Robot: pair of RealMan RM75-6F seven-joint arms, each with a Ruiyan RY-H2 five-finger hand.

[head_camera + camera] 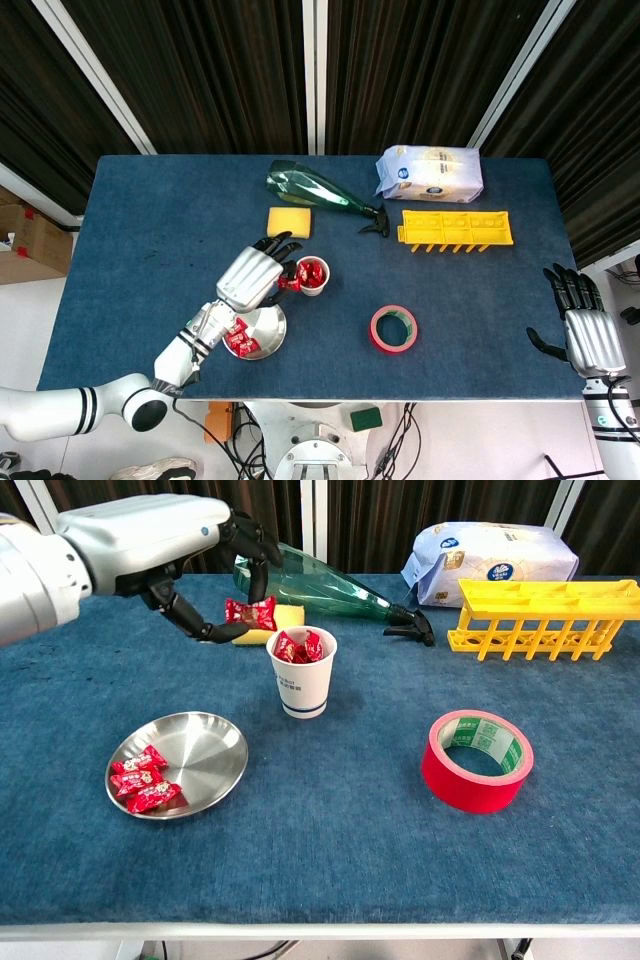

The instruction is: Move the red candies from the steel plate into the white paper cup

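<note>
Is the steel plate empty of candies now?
No: in the chest view red candies lie on the left side of the steel plate, while the left hand pinches another candy.

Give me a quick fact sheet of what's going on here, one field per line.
left hand: pinching a red candy in the air, just left of the paper cup
right hand: idle at the table's right edge, holding nothing
cup: upright, candies already inside
steel plate: a few candies left
nearby: red tape roll, sponge
</note>
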